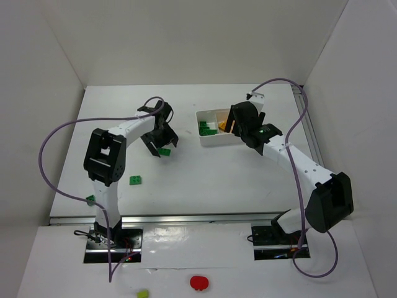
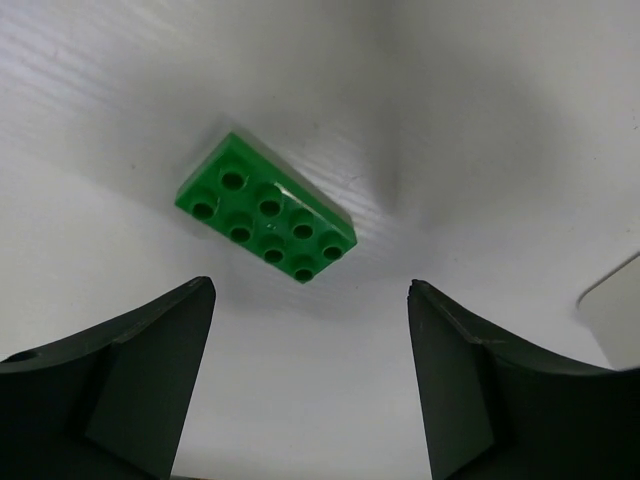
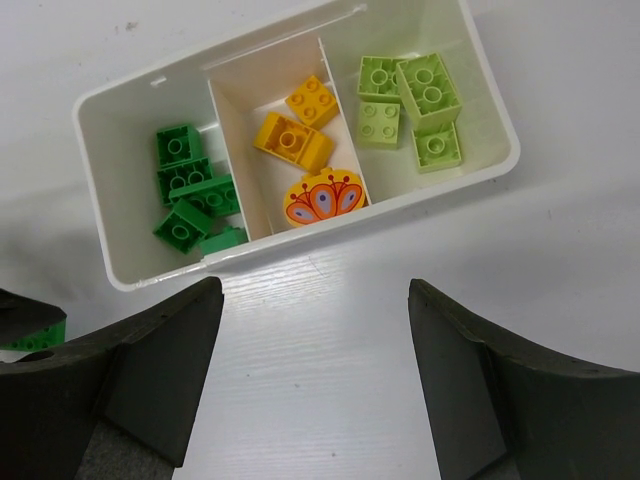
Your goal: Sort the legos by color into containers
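Observation:
A dark green eight-stud lego (image 2: pixel 265 210) lies flat on the white table just beyond my open, empty left gripper (image 2: pixel 310 290). From above the same lego (image 1: pixel 165 151) sits at the tips of the left gripper (image 1: pixel 160 144). My right gripper (image 3: pixel 315 290) is open and empty, hovering just in front of the white tray (image 3: pixel 420 195). The tray's left compartment holds dark green legos (image 3: pixel 190 195), the middle one orange legos (image 3: pixel 292 138) and the right one pale yellow-green legos (image 3: pixel 412 103). In the top view the right gripper (image 1: pixel 231 126) stands over the tray (image 1: pixel 214 139).
Another dark green lego (image 1: pixel 135 180) lies on the table near the left arm, and a small green one (image 1: pixel 90 199) beside its base. An orange piece with a painted pattern (image 3: pixel 322 197) is in the middle compartment. A red round object (image 1: pixel 199 282) and a yellow-green brick (image 1: pixel 142 293) lie in front of the arm bases.

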